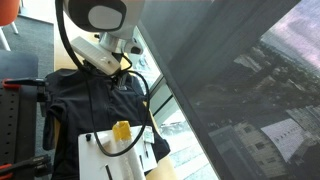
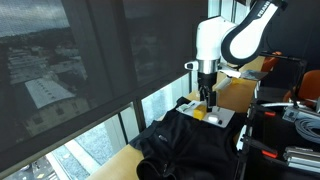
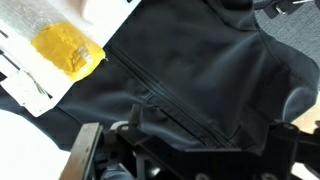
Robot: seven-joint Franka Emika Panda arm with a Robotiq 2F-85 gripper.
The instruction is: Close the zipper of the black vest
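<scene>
The black vest (image 1: 88,100) lies spread on the table and shows in both exterior views (image 2: 190,145). In the wrist view the black vest (image 3: 225,60) fills most of the frame. The zipper (image 3: 165,97) runs diagonally across it as a thin dark line, from near the white paper down toward my jaws. My gripper (image 3: 200,128) is open, with one finger on each side of the zipper line, well above the fabric. In the exterior views the gripper (image 1: 121,68) (image 2: 208,97) hangs over the vest. It holds nothing.
A yellow item in clear plastic (image 3: 66,50) lies on white papers (image 1: 105,155) on the vest, and shows in an exterior view (image 2: 200,112). Black equipment with red handles (image 1: 15,105) (image 2: 285,130) stands beside the table. A big window borders the table.
</scene>
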